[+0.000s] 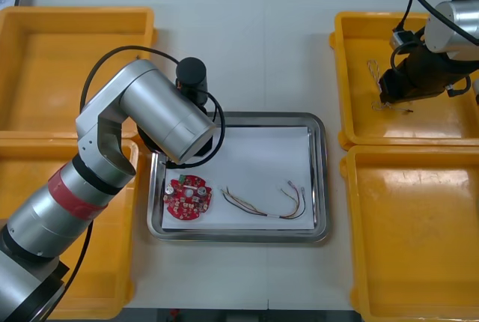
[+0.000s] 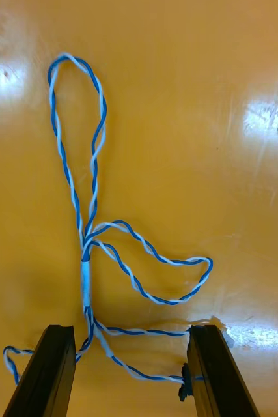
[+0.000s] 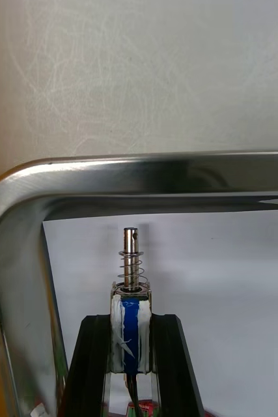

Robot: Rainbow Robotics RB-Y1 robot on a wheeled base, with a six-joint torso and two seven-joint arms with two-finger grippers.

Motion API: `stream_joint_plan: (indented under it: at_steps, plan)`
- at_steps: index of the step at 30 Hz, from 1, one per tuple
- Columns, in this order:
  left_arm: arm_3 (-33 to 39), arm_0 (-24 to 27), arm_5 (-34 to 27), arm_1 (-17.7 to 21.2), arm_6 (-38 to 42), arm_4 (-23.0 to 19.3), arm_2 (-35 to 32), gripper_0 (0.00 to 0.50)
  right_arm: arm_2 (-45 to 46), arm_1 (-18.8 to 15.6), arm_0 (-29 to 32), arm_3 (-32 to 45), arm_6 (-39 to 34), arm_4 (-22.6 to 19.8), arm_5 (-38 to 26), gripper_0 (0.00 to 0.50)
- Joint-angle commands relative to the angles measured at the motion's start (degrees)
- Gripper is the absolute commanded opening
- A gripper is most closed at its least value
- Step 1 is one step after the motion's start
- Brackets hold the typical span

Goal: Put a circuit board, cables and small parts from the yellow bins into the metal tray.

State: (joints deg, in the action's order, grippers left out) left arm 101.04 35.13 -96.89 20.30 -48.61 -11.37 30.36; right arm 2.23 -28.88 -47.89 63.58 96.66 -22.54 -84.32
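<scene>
The metal tray [image 1: 318,187], white inside, already holds a round red circuit board [image 1: 188,199] in its near-left corner. Two red and yellow cables [image 1: 244,204] lie beside the board, toward the tray's right side. So I count the board and that kind of cable as delivered. By my reckoning a small part and the blue and white cable are left to bring in, which puts me past the middle of the job but not near the end.

The small metal part [image 3: 131,306] is the one closest to landing. It has a blue and white wrapped body with a sprung pin pointing away from the fingers. My left gripper [image 3: 132,320] pinches it by the body, the two fingers held apart by its width. It hangs over the tray's white floor, just inside a rounded corner of the shiny rim. In the front view my left arm [image 1: 161,116] covers the tray's far-left corner. I cannot tell whether the part is touching the floor.

My right gripper [image 2: 132,332] is down in the far right yellow bin [image 1: 359,123] with its fingers spread wide, holding nothing. The twisted blue and white cable [image 2: 86,280] lies on the bin floor, and its tail strands cross the gap between those fingers. I judge it well placed for a grasp.
</scene>
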Motion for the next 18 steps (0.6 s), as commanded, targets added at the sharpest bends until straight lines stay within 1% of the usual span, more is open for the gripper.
stream_joint_plan:
  at_steps: [1,6,12,13,14,15,17,18]
  plan:
    - [-0.5,-0.9,1.1,-1.5,-0.5,0.8,1.6,0.0,-0.1,1.5,-2.2,-0.4,-2.5,0.7,0.0,0.5]
    - [-1.5,-0.9,2.8,-1.5,-0.5,1.0,1.8,0.0,-0.1,2.1,-2.4,-0.6,-3.6,1.0,0.0,0.5]
    - [-1.5,-0.9,2.9,-1.5,-0.5,1.0,1.9,0.0,-0.2,3.1,-2.6,-0.6,-4.6,2.2,0.7,0.5]
    - [-1.5,-0.9,2.9,-1.5,-0.5,1.0,1.9,0.009,-0.2,3.3,-2.8,-0.6,-4.8,2.6,0.9,0.5]
    - [-1.5,-0.9,2.9,-1.5,-0.5,1.0,1.9,0.091,-0.1,3.4,-3.1,-0.6,-4.9,3.2,0.9,0.5]
    - [-1.5,-0.9,2.9,-1.5,-0.5,1.0,1.9,0.133,-0.2,3.5,-3.3,-0.6,-4.9,3.4,0.9,0.5]
    - [-1.5,-0.9,2.9,-1.5,-0.5,1.1,1.9,0.251,-0.1,3.7,-3.8,-0.6,-5.2,4.1,0.8,0.5]
    - [-1.5,-0.9,2.9,-1.5,-0.5,1.0,1.9,0.283,-0.2,3.8,-3.9,-0.6,-5.3,4.3,0.8,0.5]
